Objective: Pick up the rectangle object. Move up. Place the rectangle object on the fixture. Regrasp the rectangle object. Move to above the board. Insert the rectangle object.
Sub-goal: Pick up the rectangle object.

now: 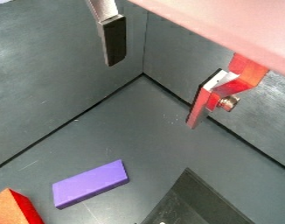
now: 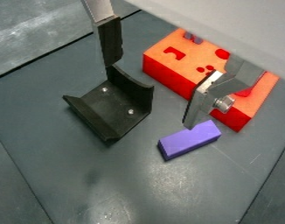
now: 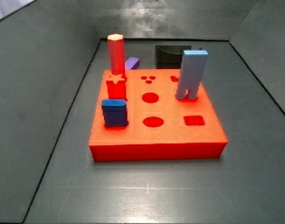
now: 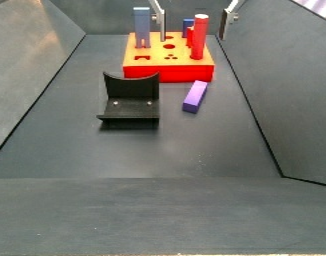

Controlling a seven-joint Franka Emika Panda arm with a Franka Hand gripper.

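The rectangle object (image 2: 190, 138) is a slim purple bar lying flat on the dark floor, beside the fixture (image 2: 110, 109) and near the red board (image 2: 180, 66). It also shows in a wrist view (image 1: 90, 184) and in both side views (image 4: 195, 95) (image 3: 132, 63). My gripper (image 2: 151, 92) hangs high above the floor, open, with nothing between its fingers (image 1: 114, 39). In a side view the gripper (image 4: 194, 8) sits at the top edge.
On the board (image 3: 156, 144) stand a tall red peg (image 3: 115, 54), a tall light-blue block (image 3: 191, 74) and a short dark-blue block (image 3: 114, 112). Grey walls (image 4: 39, 60) close in the floor on both sides.
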